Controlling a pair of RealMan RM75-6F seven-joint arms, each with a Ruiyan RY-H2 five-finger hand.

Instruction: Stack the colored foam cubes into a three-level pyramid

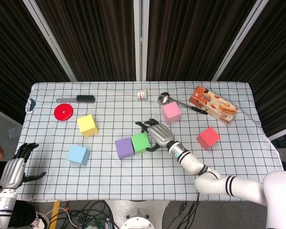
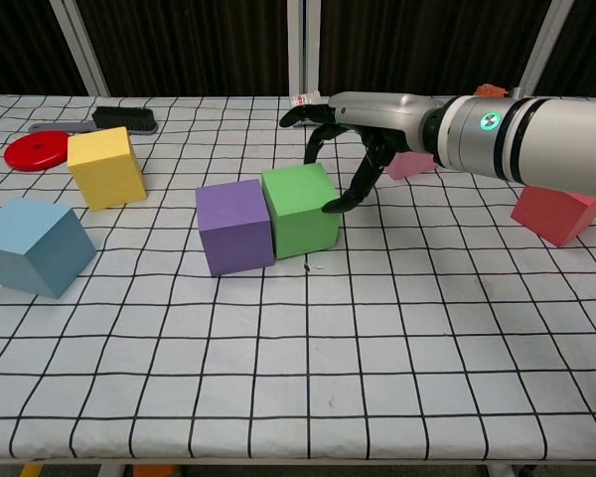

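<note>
**Green cube sits right beside the purple one**

The left hand (image 1: 13, 171) hangs off the left edge of the table (image 1: 133, 176). Its fingers are apart and it holds nothing.

On the checked cloth, a blue cube (image 2: 32, 245) sits far left. A yellow cube (image 2: 105, 167) sits behind it, near a red disc (image 2: 37, 150) and a black brush (image 2: 124, 119).

In the middle, the purple cube (image 2: 234, 226) and the green cube (image 2: 299, 210) stand side by side, touching.

The right hand (image 2: 353, 129) reaches over the green cube. Its fingers are spread and curved, and one fingertip (image 2: 333, 207) touches the cube's right side.

A pink cube (image 1: 171, 112) sits behind the hand. A red cube (image 2: 560, 212) sits far right, alone. No cube is stacked.
</note>
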